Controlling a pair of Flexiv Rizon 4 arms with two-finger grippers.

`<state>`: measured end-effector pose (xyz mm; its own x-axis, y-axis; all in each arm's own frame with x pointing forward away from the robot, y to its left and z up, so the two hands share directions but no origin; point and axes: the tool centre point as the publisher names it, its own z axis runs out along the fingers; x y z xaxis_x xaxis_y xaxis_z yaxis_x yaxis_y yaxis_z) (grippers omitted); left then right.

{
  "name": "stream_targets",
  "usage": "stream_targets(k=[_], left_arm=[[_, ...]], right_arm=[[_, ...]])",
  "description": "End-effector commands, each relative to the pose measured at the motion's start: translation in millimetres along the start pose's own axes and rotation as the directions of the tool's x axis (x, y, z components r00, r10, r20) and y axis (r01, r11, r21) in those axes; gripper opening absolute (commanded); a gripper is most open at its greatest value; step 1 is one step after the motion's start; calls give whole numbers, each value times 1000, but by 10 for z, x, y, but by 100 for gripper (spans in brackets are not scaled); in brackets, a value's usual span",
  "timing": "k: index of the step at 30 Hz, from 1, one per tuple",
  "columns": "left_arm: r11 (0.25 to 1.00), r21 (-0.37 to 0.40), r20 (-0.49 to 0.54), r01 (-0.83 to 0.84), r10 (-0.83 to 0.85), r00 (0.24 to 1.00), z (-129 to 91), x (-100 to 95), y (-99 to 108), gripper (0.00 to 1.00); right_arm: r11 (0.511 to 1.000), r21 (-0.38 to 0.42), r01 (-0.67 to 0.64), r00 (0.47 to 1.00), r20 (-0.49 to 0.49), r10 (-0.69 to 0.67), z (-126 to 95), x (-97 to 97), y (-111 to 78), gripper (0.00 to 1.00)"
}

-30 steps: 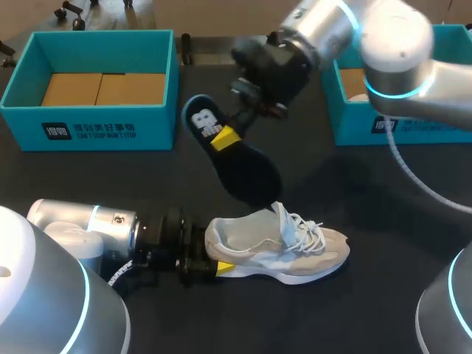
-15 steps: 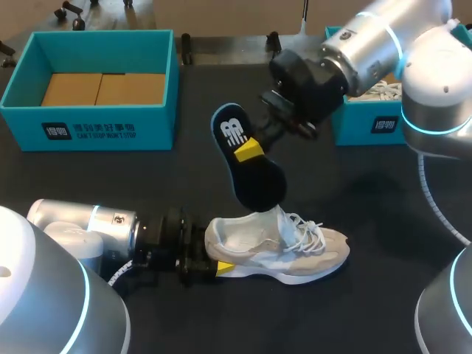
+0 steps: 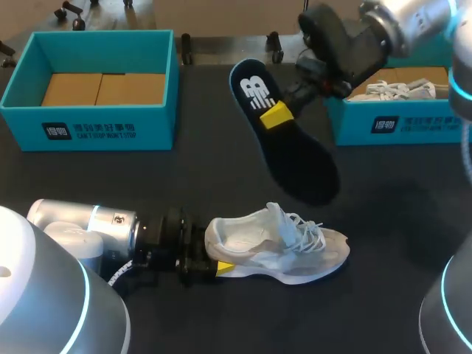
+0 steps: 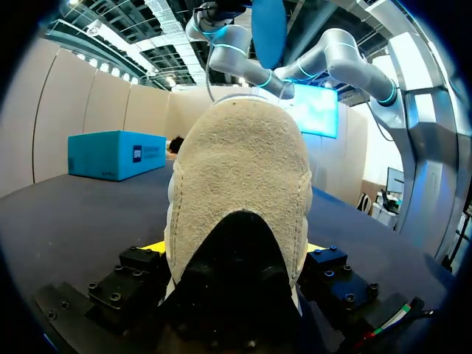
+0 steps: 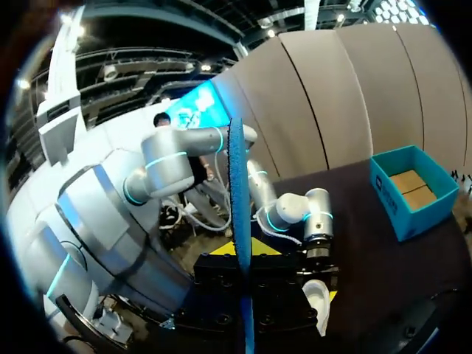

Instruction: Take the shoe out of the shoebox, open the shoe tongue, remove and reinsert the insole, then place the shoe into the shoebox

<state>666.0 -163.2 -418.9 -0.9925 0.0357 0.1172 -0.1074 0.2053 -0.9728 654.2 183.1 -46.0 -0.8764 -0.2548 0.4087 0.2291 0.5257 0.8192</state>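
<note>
Your right gripper (image 3: 279, 116) pinches the insole (image 3: 299, 166) high above the shoe (image 3: 287, 247), whose heel your left gripper (image 3: 220, 268) clamps; that thin hold could let it slip.

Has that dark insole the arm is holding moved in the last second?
Yes. The insole has lifted clear of the shoe, which stayed put, and swung toward the right-hand shoebox.

So the shoe (image 3: 276, 247) lies on the worktop (image 3: 184, 184) front and middle, toe pointing right, heel pinched in the left hand (image 3: 212, 259). The insole (image 3: 284, 133) hangs above and behind it, gripped by the right hand (image 3: 284, 110). Left shoebox (image 3: 88, 129) sits at the far left, right shoebox (image 3: 402, 125) at the far right with a second shoe (image 3: 391, 90) in it.
</note>
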Motion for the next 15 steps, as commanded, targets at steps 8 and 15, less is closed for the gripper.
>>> stream_targets(k=[8, 15], left_arm=[[1000, -1, 0, 0, 0, 1000, 7, 4, 0, 0], [1000, -1, 0, 0, 0, 1000, 7, 4, 0, 0]], right_arm=[[1000, 9, -1, 996, 89, 0, -29, 165, 5, 0], [985, -174, 13, 991, 132, 10, -106, 325, -13, 0]])
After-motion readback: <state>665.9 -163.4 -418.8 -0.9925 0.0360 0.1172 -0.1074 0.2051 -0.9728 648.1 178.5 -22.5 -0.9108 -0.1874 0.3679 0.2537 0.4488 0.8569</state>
